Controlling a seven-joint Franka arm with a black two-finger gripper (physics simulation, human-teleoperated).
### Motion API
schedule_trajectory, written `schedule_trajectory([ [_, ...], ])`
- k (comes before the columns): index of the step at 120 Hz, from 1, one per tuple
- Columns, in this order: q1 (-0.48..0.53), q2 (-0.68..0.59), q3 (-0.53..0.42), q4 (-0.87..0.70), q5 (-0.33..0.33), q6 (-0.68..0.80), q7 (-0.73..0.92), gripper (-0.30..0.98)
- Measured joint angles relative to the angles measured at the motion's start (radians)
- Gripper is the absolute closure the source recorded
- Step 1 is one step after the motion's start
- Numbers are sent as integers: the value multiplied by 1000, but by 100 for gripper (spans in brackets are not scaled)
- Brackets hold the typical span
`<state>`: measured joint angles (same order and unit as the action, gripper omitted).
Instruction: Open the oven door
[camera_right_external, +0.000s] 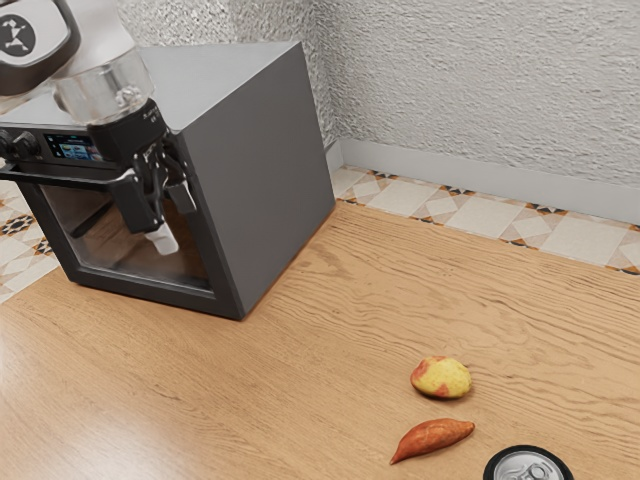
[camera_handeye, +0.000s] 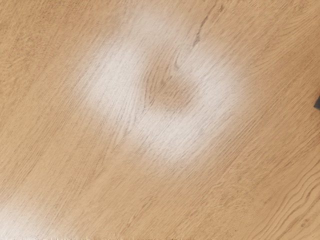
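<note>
The hand (camera_right_external: 172, 218) downward in front of the oven door (camera_right_external: 100, 240), near its handle (camera_right_external: 60, 180) — fingers spread apart.

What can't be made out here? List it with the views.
- Exterior view: part of the oven door, behind the gripper.
- Exterior view: display text, too small.
- Exterior view: the can's lower part, cut off by the edge.
- Wrist view: what the dark thing is, cut off by the edge.

There is one oven (camera_right_external: 265, 170), one yellow-red fruit (camera_right_external: 441, 377), one sweet potato (camera_right_external: 433, 438), one can (camera_right_external: 528, 467).
</note>
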<state>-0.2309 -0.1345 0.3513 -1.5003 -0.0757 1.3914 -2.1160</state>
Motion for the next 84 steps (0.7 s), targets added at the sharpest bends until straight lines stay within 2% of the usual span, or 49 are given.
schedule_trajectory([
  [24,22,13,7,-30,-3,39,-40,0],
  [40,80,28,22,33,63,83,-58,0],
  [46,137,16,16,44,75,95,-56,0],
  [53,295,-9,-81,38,85,112,-50,0],
  [57,342,-19,-120,35,89,122,-47,0],
  [66,376,-26,-154,16,95,152,-38,0],
  [84,404,-32,-165,-58,98,263,-11,0],
])
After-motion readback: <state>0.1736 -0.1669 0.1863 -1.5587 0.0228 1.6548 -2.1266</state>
